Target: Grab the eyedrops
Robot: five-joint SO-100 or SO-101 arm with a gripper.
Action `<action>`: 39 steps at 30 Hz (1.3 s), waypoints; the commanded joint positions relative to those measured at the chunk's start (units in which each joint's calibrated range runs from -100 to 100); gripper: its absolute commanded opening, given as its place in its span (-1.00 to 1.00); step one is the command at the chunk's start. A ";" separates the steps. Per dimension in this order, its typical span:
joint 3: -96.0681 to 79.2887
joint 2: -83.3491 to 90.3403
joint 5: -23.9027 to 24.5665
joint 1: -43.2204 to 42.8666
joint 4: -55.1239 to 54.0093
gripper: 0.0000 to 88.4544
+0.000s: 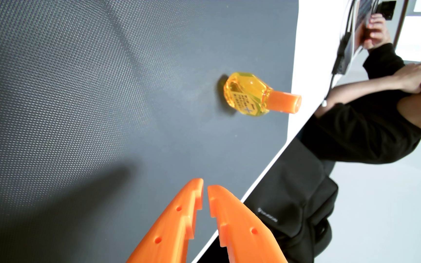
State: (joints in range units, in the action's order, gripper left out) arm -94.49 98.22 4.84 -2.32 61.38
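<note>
In the wrist view your orange claw [205,185] is nearly closed, with only a thin gap between the tips, and it grips nothing. The eyedrops [248,94] stand on the dark mat [77,101] of the desk, well apart from the claw, near the mat's edge.

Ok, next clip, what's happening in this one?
A robot arm is going for a small yellow eyedrop bottle with an orange cap, which stands on a dark textured mat near its edge. The orange gripper hangs short of the bottle, jaws nearly closed with a thin gap, holding nothing. A person in a black sleeve sits beyond the table edge.
</note>
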 commanded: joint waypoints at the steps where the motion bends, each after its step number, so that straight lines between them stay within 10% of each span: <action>1: 0.17 0.34 0.05 -0.17 -0.06 -0.97; 39: 0.17 0.34 0.11 0.24 -0.06 -0.97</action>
State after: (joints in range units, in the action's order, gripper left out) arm -94.49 98.22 4.84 -2.32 61.38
